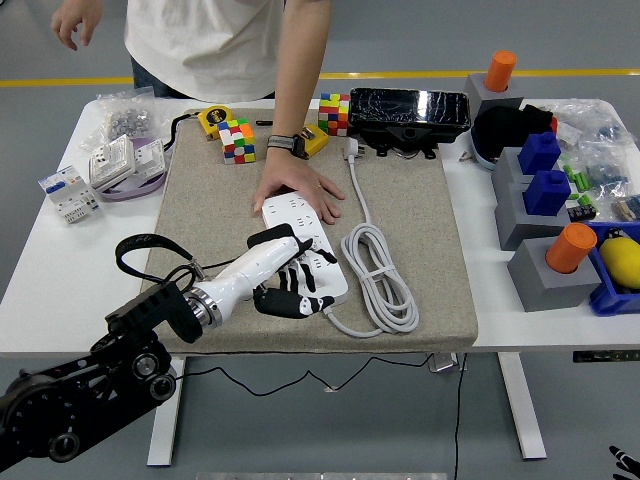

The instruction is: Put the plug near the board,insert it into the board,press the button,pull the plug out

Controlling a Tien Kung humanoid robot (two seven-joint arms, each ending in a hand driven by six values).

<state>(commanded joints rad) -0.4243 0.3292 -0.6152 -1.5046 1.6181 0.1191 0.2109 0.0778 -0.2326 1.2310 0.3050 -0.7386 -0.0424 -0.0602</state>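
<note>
A white power strip (320, 246) lies slantwise on the grey mat (430, 220). A person's hand (298, 186) rests flat on its far end. My left hand (296, 290) lies over the strip's near end, its black-tipped fingers spread across the white casing and closed around nothing. The black plug (270, 238) sits on the strip just behind my hand's upper edge; whether it is fully seated is hidden. Its black cable (140, 250) loops back beside my forearm. Only a black tip of my right hand (622, 459) shows at the bottom right corner.
The strip's own white cord (382, 275) lies coiled to its right. Colour cubes (237, 140) and a black box (410, 108) stand at the mat's far edge. Grey blocks with blue and orange pieces (545, 192) fill the right side. White switch parts (110, 165) lie at the left.
</note>
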